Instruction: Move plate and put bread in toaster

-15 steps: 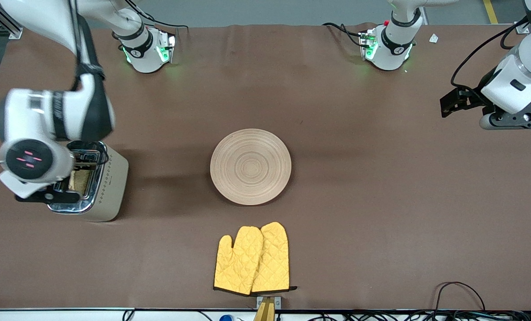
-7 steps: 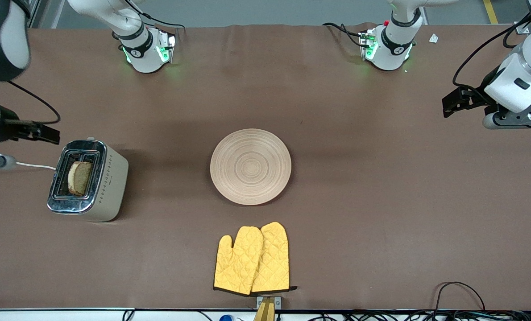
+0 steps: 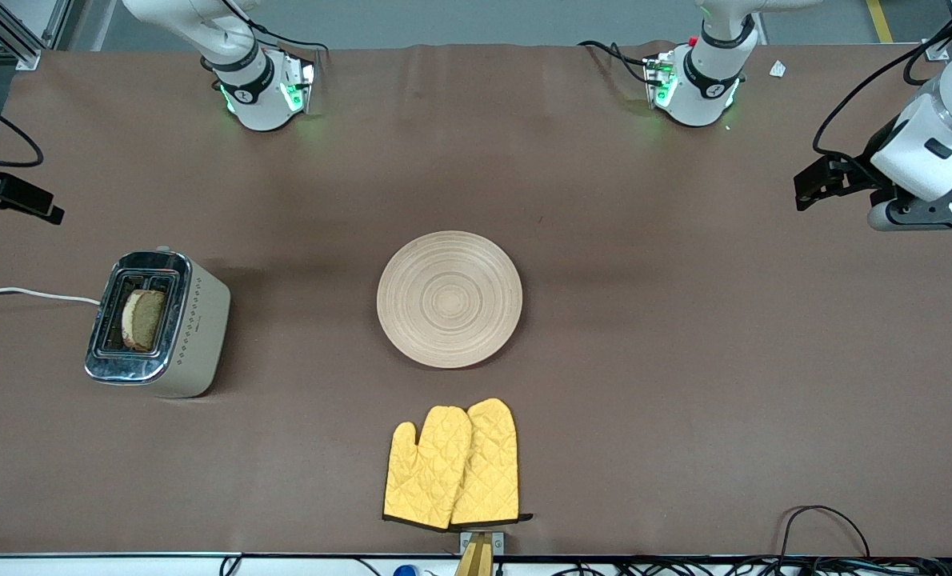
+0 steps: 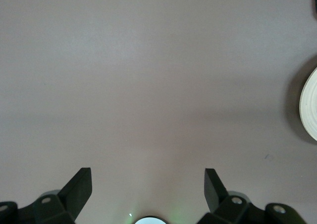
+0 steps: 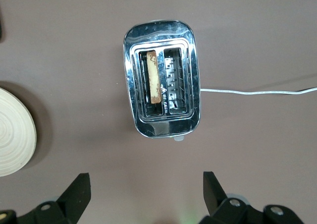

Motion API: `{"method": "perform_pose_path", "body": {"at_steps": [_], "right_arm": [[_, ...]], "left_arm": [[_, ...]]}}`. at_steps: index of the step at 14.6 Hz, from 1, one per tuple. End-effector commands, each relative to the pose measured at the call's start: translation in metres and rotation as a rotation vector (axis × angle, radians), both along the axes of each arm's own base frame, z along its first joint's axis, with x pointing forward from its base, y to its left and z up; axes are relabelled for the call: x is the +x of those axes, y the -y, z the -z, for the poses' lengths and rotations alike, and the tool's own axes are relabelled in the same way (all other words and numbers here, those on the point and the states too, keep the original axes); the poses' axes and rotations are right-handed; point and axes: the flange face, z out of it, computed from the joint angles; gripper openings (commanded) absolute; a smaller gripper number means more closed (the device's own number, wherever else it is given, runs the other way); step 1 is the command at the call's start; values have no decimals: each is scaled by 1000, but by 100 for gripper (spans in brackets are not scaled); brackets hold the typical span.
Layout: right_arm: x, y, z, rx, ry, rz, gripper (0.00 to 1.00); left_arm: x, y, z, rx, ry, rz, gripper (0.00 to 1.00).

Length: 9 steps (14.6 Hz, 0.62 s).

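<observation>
The right gripper (image 5: 143, 194), fingers spread and empty, hangs above the toaster (image 3: 158, 322), where the bread (image 3: 143, 318) stands in one slot. The left gripper (image 4: 147, 189), also spread, waits over bare table (image 3: 684, 360) beside the plate (image 3: 449, 298)

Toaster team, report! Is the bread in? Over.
Brown speckled bread slice sits in chrome-topped cream toaster. Left pincer and right pincer open, empty. Round wooden plate bare. Nothing blocking.

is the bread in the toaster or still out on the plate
In. The bread stands on edge in one slot of the toaster; the other slot is empty, and the plate is bare.
</observation>
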Motion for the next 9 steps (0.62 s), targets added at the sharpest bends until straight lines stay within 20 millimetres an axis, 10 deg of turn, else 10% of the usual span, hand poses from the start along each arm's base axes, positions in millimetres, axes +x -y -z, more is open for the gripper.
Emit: {"method": "perform_pose_path", "body": {"at_steps": [1,9], "right_arm": [[-24,-11,-3,25,43,-19,100],[-24,-16,-29,14,53,-10,100]], "left_arm": [[1,-1,-4,0,1,-6,100],[1,-1,-7,-1,8,0,100]]}}
